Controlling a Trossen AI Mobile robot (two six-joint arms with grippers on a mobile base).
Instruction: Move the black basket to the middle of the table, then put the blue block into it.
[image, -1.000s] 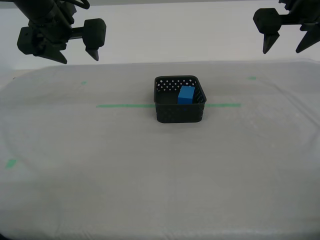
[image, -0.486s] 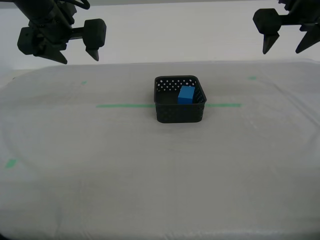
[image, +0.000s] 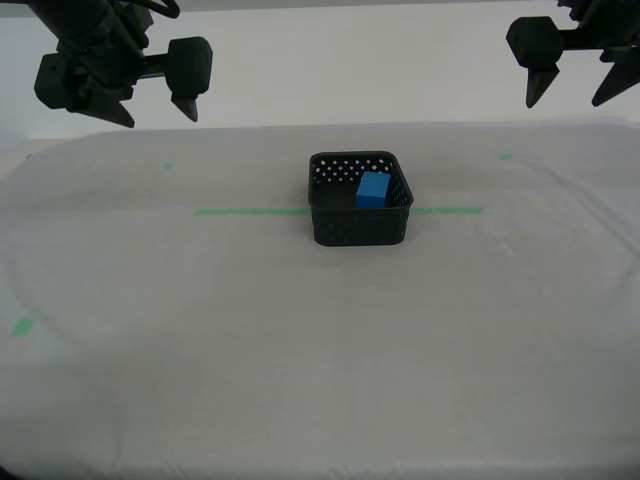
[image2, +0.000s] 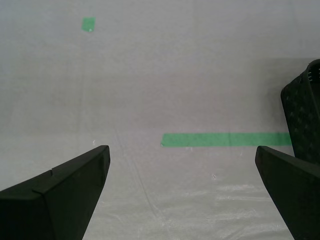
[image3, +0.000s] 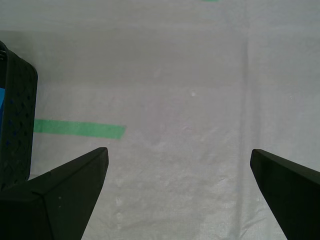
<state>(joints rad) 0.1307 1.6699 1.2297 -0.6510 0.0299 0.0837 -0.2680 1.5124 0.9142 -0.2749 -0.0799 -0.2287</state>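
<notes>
The black basket stands on the white table, across the green tape line. The blue block lies inside it, against the wall on the exterior view's right. My second gripper hangs open high at the exterior view's upper left, far from the basket. High at that view's upper right, my first gripper is also open. The second wrist view shows the open second gripper and a piece of the basket wall. The first wrist view shows the open first gripper and the basket.
Small green marks sit on the cloth: one at the exterior view's back left, one at its back right, one near its left edge. A pale wall rises behind the table.
</notes>
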